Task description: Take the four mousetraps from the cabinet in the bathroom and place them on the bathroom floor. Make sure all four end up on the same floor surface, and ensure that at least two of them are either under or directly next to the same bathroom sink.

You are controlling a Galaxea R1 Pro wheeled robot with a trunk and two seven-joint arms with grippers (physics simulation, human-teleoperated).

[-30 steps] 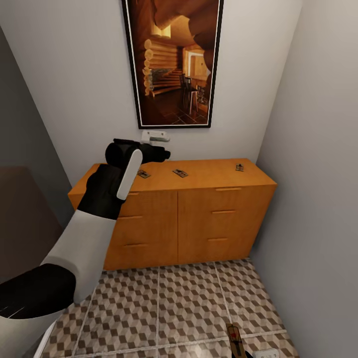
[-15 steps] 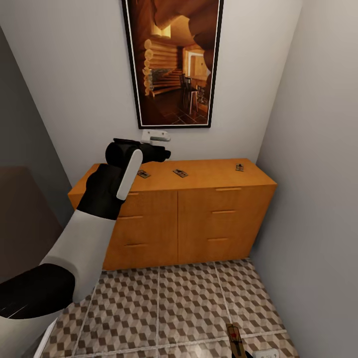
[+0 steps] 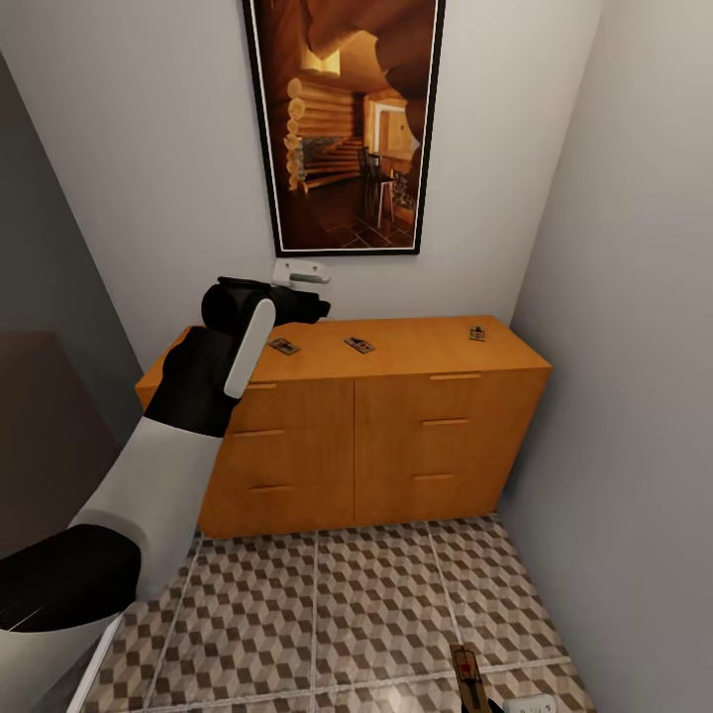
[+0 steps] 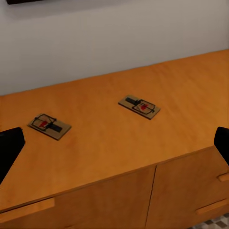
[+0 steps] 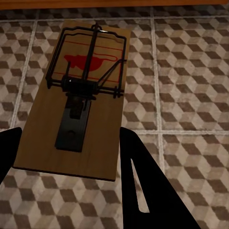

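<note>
The left gripper (image 3: 297,305) hangs above the left end of the cabinet (image 3: 396,436), just short of the nearest trap (image 3: 284,346), which lies flat on the cabinet top. In the left wrist view its fingertips (image 4: 10,145) show at the two edges of the picture, far apart, so the jaws stand wide with nothing between them; two traps lie ahead on the orange-brown top, one (image 4: 49,126) nearer the left end and one (image 4: 140,106) toward the middle, both apart from the fingers. The head view shows that middle trap (image 3: 359,345) and a third (image 3: 477,334) near the right end.

The right gripper (image 5: 71,157) is well above the floor (image 5: 191,71), and its dark fingers flank the near end of a fourth trap (image 5: 78,100). The board looks held between them, but I cannot tell whether they press it. In the head view that trap (image 3: 467,675) is at the lower edge, over the cube-patterned tiles.

A tall framed picture (image 3: 342,124) of a log interior hangs on the pale wall above the cabinet, with a small white part of the left gripper just below it.
</note>
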